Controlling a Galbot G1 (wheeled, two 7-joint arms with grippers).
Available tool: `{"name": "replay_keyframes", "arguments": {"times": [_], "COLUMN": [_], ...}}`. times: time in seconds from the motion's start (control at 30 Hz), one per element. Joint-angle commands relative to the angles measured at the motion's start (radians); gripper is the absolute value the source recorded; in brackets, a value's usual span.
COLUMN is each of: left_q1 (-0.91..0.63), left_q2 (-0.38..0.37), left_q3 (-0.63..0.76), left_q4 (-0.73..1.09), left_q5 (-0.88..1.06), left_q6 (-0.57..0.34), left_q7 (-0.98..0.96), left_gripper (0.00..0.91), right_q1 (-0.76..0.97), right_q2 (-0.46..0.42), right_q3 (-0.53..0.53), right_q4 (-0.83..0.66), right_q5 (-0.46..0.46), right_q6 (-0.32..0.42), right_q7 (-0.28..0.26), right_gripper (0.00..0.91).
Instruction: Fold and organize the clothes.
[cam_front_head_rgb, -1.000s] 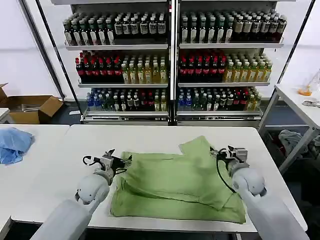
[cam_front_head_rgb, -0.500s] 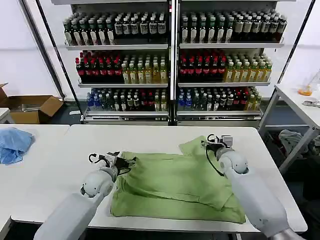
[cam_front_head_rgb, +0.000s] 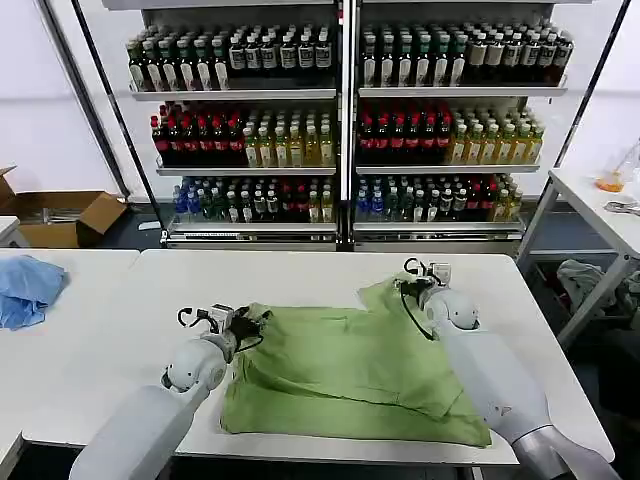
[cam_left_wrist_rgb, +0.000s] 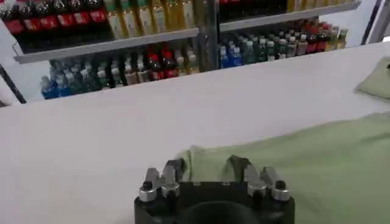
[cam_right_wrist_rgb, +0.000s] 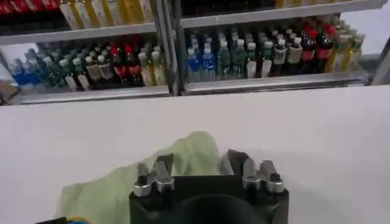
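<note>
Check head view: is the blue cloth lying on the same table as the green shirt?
No. The blue cloth lies on a separate table to the left; the green shirt is on the centre table.

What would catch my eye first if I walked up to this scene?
The light green shirt, partly folded on the white table, with the left gripper at its left corner and the right gripper at its far right corner. Behind stand shelves of bottles, and a light blue cloth lies on the table at left.

The left gripper (cam_front_head_rgb: 255, 322) was low with jaws spread; the right gripper (cam_front_head_rgb: 408, 281) reached forward, jaws spread.
</note>
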Motion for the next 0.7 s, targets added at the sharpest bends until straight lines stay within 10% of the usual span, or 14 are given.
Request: {"name": "replay_keyframes", "arguments": {"times": [0.03,0.7], "left_q1": [0.0,0.063], "left_q2": [0.002,0.034], "left_q3": [-0.002,-0.079], "left_q4": [0.002,-0.109], "left_q5": [-0.028,-0.132], "left_q6": [0.002,-0.091], "left_q7": [0.001,0.036], "left_gripper": [0.05,0.04], "right_q1": [0.004,-0.162], "right_q2": [0.008,-0.091], "right_q3": [-0.01,0.08], "right_q4": [-0.005,0.332], "right_q5": [0.01,-0.003], "right_q6": [-0.001,0.061], "right_q7": [-0.01,-0.002], "right_gripper": [0.0,0.0]}}
